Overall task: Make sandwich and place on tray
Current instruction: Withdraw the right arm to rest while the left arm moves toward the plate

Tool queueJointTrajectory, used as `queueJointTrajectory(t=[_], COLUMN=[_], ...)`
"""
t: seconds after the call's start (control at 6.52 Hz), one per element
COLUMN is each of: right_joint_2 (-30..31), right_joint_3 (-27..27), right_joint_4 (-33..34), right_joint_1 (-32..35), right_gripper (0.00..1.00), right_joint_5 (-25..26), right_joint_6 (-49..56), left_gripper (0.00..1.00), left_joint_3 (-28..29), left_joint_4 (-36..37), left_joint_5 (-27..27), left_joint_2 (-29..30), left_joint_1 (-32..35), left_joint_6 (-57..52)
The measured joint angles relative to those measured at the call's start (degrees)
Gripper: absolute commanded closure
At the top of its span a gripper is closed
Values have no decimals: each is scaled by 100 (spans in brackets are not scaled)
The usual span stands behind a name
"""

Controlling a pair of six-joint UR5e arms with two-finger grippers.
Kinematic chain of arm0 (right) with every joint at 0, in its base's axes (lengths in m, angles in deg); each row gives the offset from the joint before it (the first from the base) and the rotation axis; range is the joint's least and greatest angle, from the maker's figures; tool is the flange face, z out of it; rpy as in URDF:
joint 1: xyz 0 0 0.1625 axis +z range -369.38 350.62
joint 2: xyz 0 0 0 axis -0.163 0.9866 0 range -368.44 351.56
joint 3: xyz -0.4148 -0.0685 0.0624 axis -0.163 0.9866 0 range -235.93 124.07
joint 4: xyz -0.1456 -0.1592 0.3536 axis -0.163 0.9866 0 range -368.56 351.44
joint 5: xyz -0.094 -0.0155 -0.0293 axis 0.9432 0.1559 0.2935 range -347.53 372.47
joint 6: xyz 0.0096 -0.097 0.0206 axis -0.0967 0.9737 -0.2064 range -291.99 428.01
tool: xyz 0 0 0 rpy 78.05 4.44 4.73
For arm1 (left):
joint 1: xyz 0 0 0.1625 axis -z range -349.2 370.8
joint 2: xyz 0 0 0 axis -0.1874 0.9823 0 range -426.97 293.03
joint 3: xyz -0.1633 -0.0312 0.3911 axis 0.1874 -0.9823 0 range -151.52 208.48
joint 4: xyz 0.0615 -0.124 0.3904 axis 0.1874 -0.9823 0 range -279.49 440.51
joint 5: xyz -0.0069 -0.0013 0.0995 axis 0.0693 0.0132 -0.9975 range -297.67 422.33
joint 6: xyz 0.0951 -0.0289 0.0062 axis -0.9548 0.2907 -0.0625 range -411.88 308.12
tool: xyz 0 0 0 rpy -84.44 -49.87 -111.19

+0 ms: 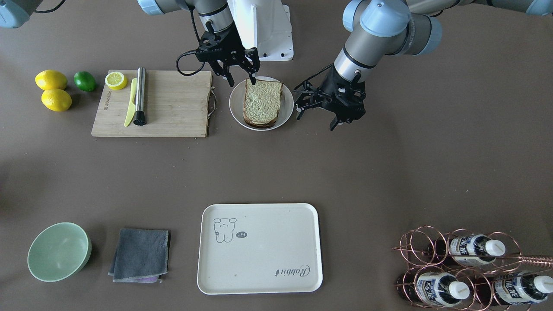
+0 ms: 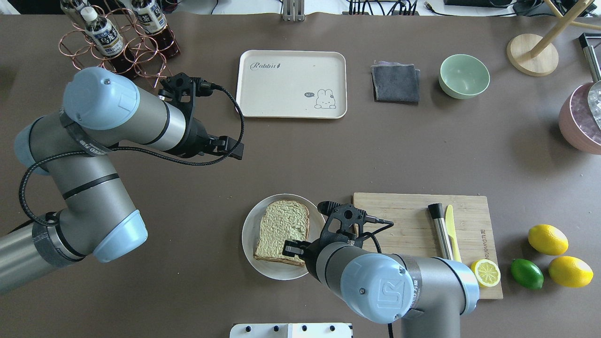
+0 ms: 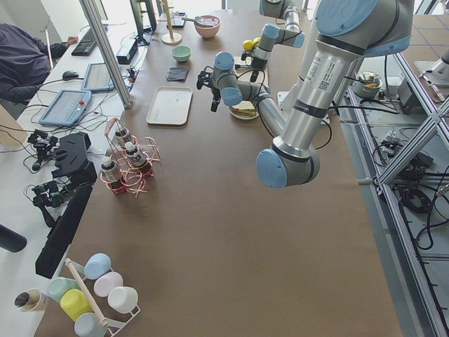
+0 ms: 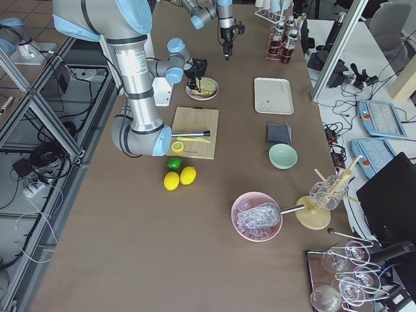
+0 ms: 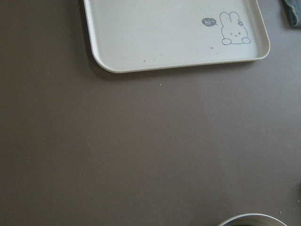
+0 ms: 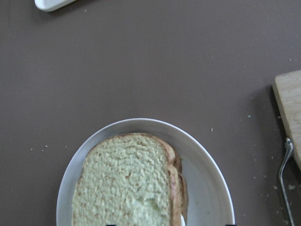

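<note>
The sandwich (image 1: 262,103) lies on a round white plate (image 1: 235,110): two stacked bread slices with a pale green top face. It also shows in the overhead view (image 2: 281,230) and the right wrist view (image 6: 127,183). The egg is hidden between the slices. My right gripper (image 1: 241,81) is open at the plate's robot-side edge, one jaw over the sandwich's near corner, the other beside it. My left gripper (image 1: 315,120) is open and empty, above the table beside the plate. The cream tray (image 1: 259,268) lies empty on the table's far side (image 2: 281,94) (image 5: 164,37).
A bamboo cutting board (image 1: 173,108) with a yellow knife, a steel rod and a lemon half lies beside the plate. Two lemons and a lime (image 1: 85,80) lie beyond it. A green bowl (image 1: 58,251), a grey cloth (image 1: 140,255) and a copper bottle rack (image 1: 466,268) flank the tray.
</note>
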Motion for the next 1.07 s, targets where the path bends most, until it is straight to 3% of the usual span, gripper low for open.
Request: queueJointTrajectory(t=[0.46,0.77,1.07], right_joint_2=[352,932,1582], right_joint_3=[-343,-261,-219], right_joint_4=[854,1187,1801], right_joint_1=[1851,3607,5326], right_gripper=[0,0,0], right_joint_5=[-1890,-3146,-4084], right_joint_6=[1360,3543,6160], left_gripper=[2,2,3], left_joint_3=[-7,-15,-20], left_joint_4=[-3,-7,-12], left_joint_5=[-21,-143,-642], left_joint_2=[-56,-142,-265], left_joint_1=[-101,-321,-773], left_joint_6=[252,539,906])
